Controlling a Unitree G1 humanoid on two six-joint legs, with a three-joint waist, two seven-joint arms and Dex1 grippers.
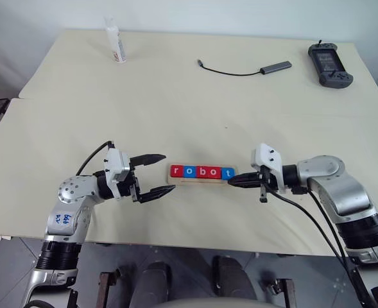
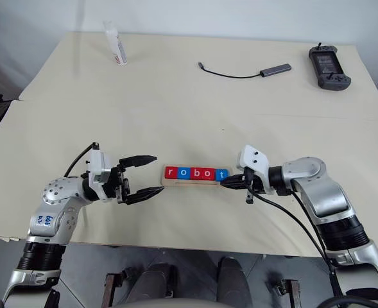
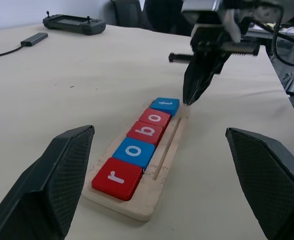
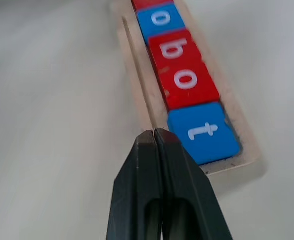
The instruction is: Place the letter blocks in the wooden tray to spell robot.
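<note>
Five blocks [image 1: 201,172] are seated in a row in the tray [image 1: 203,180], spelling "robot": red r, blue o, red b, red o, blue t. The tray is found near the front edge of the worktop [image 1: 176,96], between the two tools. The left tool [image 1: 155,174] is held just beside the r end, its fingers spread wide and empty. The right tool [image 1: 231,181] is pressed fully together, nothing gripped, with its tip at the tray's edge just beside the t block [image 4: 202,131]. At the far side, a white tube [image 1: 115,41], a cable adapter [image 1: 276,66] and a controller [image 1: 329,64] are seen.
</note>
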